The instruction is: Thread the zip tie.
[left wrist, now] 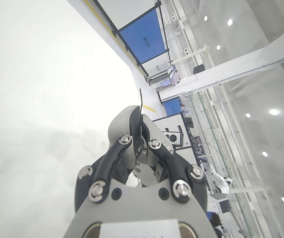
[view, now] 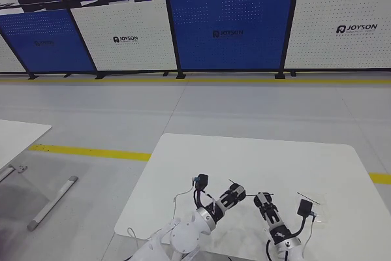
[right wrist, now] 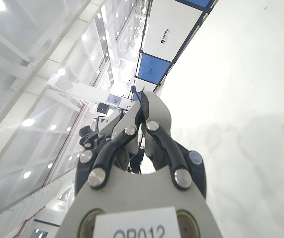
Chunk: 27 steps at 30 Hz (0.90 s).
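Observation:
A thin black zip tie is pinched at both ends. Its pointed tail (left wrist: 140, 97) sticks out past the fingertips of my left gripper (left wrist: 140, 115), which is shut on the strap. Its square head (right wrist: 134, 90) pokes out beyond the tips of my right gripper (right wrist: 142, 101), also shut on it. In the top view both grippers hover close together over the near part of the white table (view: 260, 156), the left gripper (view: 238, 190) facing the right gripper (view: 260, 197) with a small gap between. The strap between them is visible.
A short thin dark line (view: 307, 198) shows beside the right wrist. The table's near edge (view: 126, 230) lies just behind the arms. A second white table (view: 12, 140) stands far left, and blue and white panels (view: 228, 32) line the back.

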Tool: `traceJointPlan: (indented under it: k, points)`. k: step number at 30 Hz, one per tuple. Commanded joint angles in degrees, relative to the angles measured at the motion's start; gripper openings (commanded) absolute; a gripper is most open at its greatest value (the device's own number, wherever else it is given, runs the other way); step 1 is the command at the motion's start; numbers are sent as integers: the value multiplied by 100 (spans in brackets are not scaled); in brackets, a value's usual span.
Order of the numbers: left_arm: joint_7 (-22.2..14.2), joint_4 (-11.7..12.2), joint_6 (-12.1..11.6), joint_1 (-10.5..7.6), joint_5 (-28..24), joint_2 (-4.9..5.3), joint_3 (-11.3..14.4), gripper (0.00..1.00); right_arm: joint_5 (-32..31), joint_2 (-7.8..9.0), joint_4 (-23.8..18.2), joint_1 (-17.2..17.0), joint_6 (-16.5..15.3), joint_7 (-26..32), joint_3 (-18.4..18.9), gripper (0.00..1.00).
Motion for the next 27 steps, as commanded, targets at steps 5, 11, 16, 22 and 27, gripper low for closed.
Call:
traceJointPlan:
  k: [5, 11, 16, 22, 27]
  points:
    - [-111, 49, -21, -15, -237, -7, -70, 0, -55, -18, -48, -35, 19, -77, 27, 0]
    - [-199, 100, 21, -45, -476, -24, -108, 0, -83, -36, -78, -48, 103, -84, 49, 0]
    - [-243, 197, 196, -102, -762, -48, -128, 0, -70, -49, -80, -60, 110, -69, 72, 0]
    - [-133, 299, 347, -179, -846, -77, -131, 0, -57, -54, -72, -53, 128, -49, 88, 0]
    - [-125, 300, 352, -181, -836, -78, -129, 0, -57, -54, -72, -53, 128, -49, 88, 0]
